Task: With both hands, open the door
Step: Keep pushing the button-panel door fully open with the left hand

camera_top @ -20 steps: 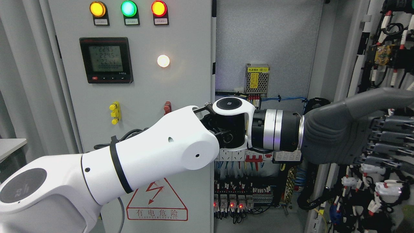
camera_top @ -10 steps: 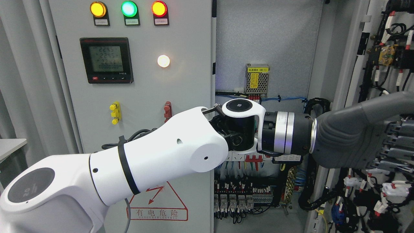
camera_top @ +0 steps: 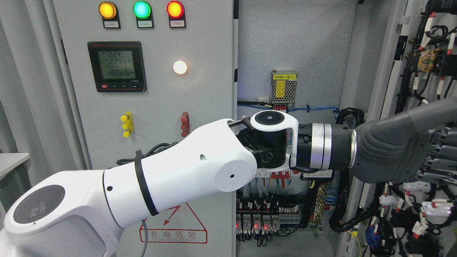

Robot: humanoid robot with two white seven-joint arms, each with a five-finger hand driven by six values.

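My left arm (camera_top: 171, 178) comes in from the lower left and reaches across the cabinet to the right door (camera_top: 389, 71). That door stands swung open, its inner face covered in wiring and turned toward me. The dark grey left hand (camera_top: 410, 150) lies flat against this inner face. Its fingers (camera_top: 441, 151) are stretched out and run past the picture's right edge, gripping nothing that I can see. The left door (camera_top: 200, 100) is closed. My right arm does not show.
The closed left door carries three lit lamps (camera_top: 141, 9), a digital meter (camera_top: 116, 66), a white lamp (camera_top: 180, 67) and a red handle (camera_top: 184, 124). Inside the cabinet are a power supply (camera_top: 284, 86) and rows of terminals (camera_top: 264, 217).
My left arm has pushed further to the right, and more of the hand has left the picture. The right door has swung wider open.
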